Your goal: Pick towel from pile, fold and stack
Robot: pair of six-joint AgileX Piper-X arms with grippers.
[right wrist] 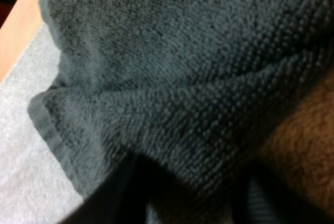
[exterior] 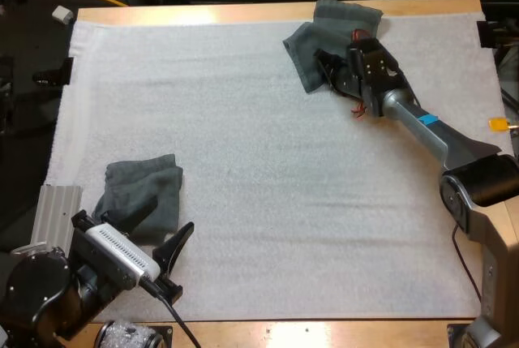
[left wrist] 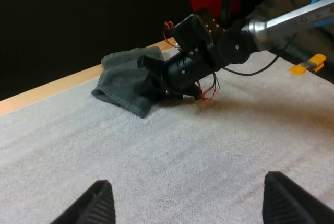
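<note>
A crumpled dark grey-green towel (exterior: pixel 336 27) lies at the mat's far right, partly over the wooden edge. My right gripper (exterior: pixel 328 70) is down on its near side, and in the right wrist view a fold of the towel (right wrist: pixel 193 130) bulges between the dark fingers (right wrist: pixel 122 195), which are still apart. The left wrist view shows that gripper (left wrist: pixel 154 75) at the towel (left wrist: pixel 122 80). A folded towel (exterior: pixel 144 190) rests at the near left of the mat. My left gripper (exterior: pixel 154 233) hovers just in front of it, open, its fingertips (left wrist: pixel 96 203) wide apart over bare mat.
The white mat (exterior: pixel 259 169) covers most of the wooden table (exterior: pixel 203 14). A ribbed metal block (exterior: pixel 57 214) sits by the mat's near left edge. Small loose items (exterior: pixel 62 14) lie beyond the far left corner.
</note>
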